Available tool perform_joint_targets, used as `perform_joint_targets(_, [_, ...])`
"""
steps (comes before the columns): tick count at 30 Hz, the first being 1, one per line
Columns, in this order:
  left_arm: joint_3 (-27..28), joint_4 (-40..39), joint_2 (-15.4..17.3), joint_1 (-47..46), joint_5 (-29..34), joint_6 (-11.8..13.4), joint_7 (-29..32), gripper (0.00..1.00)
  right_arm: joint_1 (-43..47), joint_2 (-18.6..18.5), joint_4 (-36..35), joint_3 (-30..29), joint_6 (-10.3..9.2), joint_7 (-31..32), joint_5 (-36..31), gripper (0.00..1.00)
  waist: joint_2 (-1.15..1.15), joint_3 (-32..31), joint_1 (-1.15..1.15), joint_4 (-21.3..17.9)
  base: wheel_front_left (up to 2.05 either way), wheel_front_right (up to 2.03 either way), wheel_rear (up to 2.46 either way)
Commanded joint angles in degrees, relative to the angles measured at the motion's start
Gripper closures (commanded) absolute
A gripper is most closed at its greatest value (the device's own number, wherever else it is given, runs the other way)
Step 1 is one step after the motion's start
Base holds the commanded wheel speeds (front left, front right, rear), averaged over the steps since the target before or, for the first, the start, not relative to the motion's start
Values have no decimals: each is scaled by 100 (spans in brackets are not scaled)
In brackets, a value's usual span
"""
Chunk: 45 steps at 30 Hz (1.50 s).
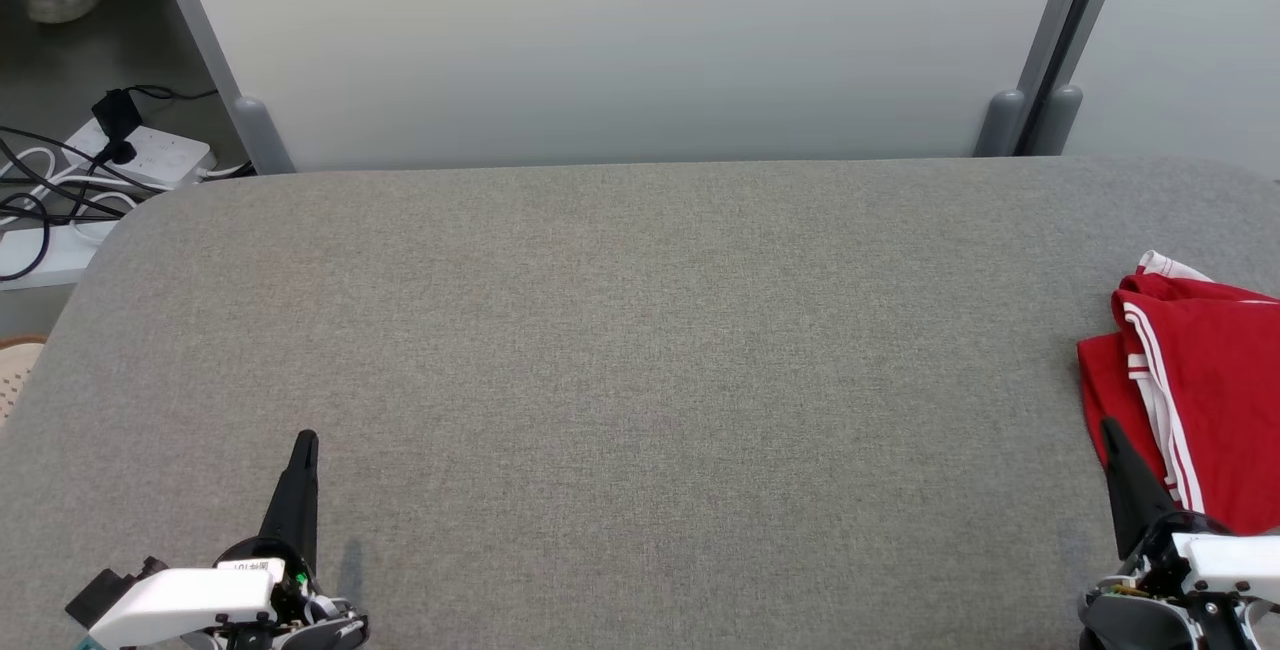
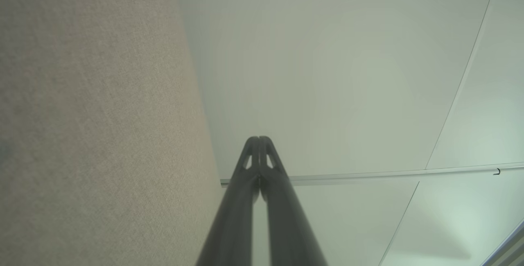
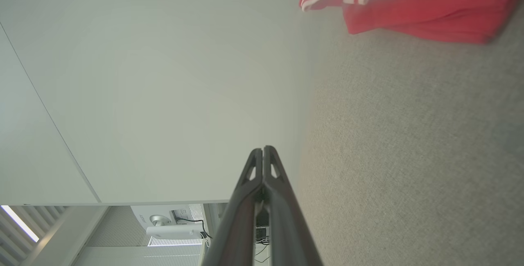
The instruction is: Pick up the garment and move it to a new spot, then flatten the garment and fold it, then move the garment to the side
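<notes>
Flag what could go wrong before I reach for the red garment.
The red garment runs off the head view's right edge, so its far side is unseen; a grasp may be misjudged.
The right gripper is shut close by it; unopened, it would only shove the cloth.
The folds overlap; a pinch may catch several layers.

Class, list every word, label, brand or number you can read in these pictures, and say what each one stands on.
Nothing here can be quoted as it reads.
The white label behind the left gripper: dark print, too small to read.
The white device: a small mark on its casing, too blurred to read.
The red garment: white stripes, no lettering.
</notes>
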Motion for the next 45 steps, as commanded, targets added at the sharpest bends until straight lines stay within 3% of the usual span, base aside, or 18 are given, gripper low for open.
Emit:
perform_joint_targets(1, [187, -156, 122, -328, -19, -46, 38, 100, -153, -60, -176, 84, 25, 43, 64, 100, 0, 0, 0, 0, 0, 0, 0])
perform_joint_targets(45, [186, -157, 122, -328, -20, -46, 38, 100, -153, -60, -176, 85, 25, 43, 65, 100, 0, 0, 0, 0, 0, 0, 0])
